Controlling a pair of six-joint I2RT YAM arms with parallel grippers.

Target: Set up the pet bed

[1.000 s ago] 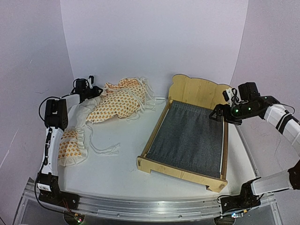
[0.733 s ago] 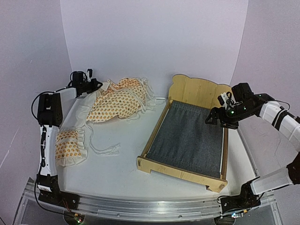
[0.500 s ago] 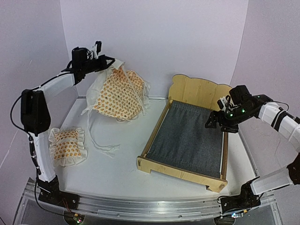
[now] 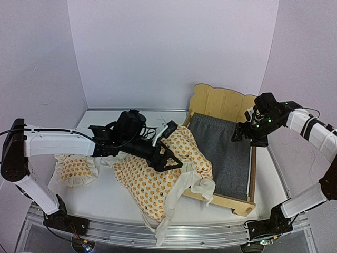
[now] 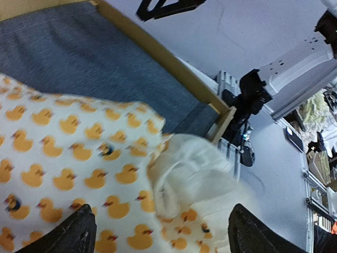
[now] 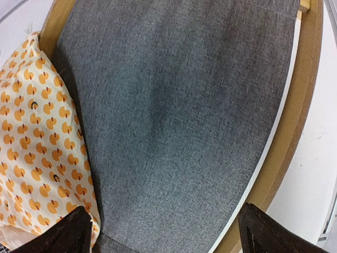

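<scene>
The pet bed (image 4: 221,103), a light plywood frame with a dark grey base (image 6: 174,105), stands right of centre. A cream cover printed with orange ducks (image 4: 152,179) is draped over the bed's left rail and footboard and spills to the table's front edge. My left gripper (image 4: 167,158) hovers just over that cover (image 5: 79,142), open, with nothing between its fingers (image 5: 73,234). My right gripper (image 4: 245,135) hangs open above the bed's right side, over bare grey fabric. The cover's edge (image 6: 31,132) shows at the left of the right wrist view.
A small matching ruffled pillow (image 4: 76,169) lies on the white table (image 4: 121,118) at the left. The left arm stretches across the table's middle. White curved walls close in the back and sides. A metal rail (image 4: 158,232) runs along the near edge.
The left arm swung from the back left to the middle, carrying the cover, and its gripper opened, leaving the cover over the bed's left and front. The right gripper hardly moved.
</scene>
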